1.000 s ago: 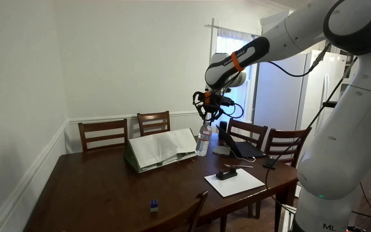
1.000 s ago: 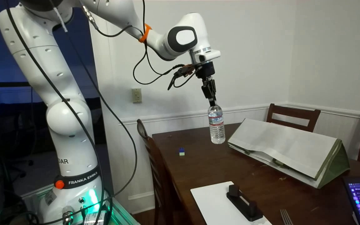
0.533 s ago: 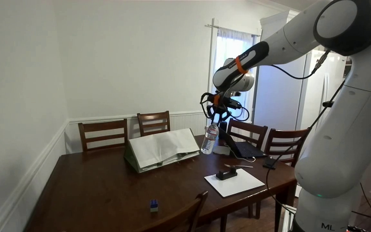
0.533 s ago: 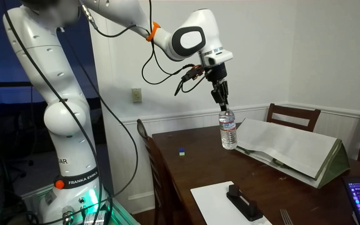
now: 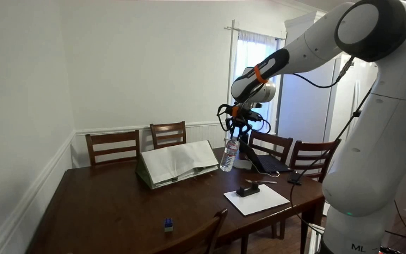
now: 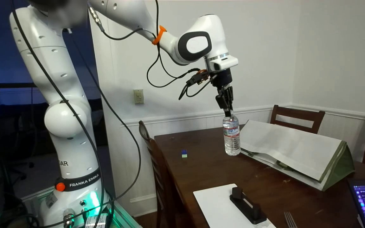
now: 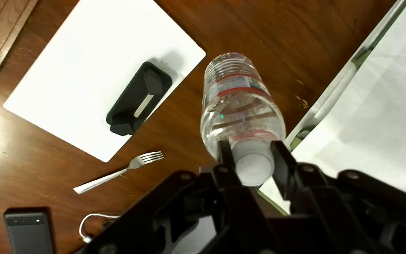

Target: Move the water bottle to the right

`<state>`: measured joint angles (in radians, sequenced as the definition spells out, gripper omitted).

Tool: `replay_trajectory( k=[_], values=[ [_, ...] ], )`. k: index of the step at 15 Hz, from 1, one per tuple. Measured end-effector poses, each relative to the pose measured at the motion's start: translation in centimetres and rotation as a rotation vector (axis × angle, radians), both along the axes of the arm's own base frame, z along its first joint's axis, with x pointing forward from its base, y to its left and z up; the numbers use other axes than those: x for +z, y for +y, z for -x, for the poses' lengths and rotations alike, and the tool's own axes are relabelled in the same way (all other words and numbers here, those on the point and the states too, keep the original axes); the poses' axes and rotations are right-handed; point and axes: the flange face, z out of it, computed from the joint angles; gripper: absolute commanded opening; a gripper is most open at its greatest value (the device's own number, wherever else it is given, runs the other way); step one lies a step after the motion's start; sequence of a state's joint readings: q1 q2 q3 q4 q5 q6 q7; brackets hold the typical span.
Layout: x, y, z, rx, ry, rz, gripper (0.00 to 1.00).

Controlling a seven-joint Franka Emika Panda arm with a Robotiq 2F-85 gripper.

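Carrying looks like your present step. Your hand (image 7: 251, 151) has the bottle (image 5: 229, 156) pinched by its capped end, and the bottle hangs below it over the bench (image 5: 100, 204), slanted in an exterior view and seemingly off the top, though the gap under it is hard to read. In the wrist view it shows between the board (image 7: 76, 70) and the paper pad (image 7: 361, 134), so you have something to clip on either side.

Travel slowly: gripped this high, the bottle will likely swing about its neck if you start or stop sharply. The task doesn't say whose right is meant, so settle that first. Should your path run over the board, raise the base enough to pass the black stand (image 7: 134, 93) resting on it, and mind the fork (image 7: 136, 162) close by.

Before setting down, turn the hand until the bottle stands plumb; landing on one edge of the base could tip it. Lower gently, wait until it sits flat on the bench, then let go evenly and rise straight up so you don't drag the top sideways.
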<state>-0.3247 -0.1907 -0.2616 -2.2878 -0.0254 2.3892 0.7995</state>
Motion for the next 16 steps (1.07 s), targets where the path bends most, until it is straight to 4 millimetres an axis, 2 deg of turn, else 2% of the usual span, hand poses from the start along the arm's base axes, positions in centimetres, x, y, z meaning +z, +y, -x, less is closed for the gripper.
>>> replay_trajectory(
  k=[2, 10, 13, 16],
  values=[
    [-1.1, -1.4, -1.0, -0.041, 0.019, -0.007, 0.12],
    [-6.3, -9.0, -4.3, -0.206, 0.072, -0.038, 0.12],
    [-8.8, -10.7, -5.0, -0.246, 0.1, -0.044, 0.12],
    [-11.0, -11.6, -5.8, -0.271, 0.115, -0.057, 0.11]
  ],
)
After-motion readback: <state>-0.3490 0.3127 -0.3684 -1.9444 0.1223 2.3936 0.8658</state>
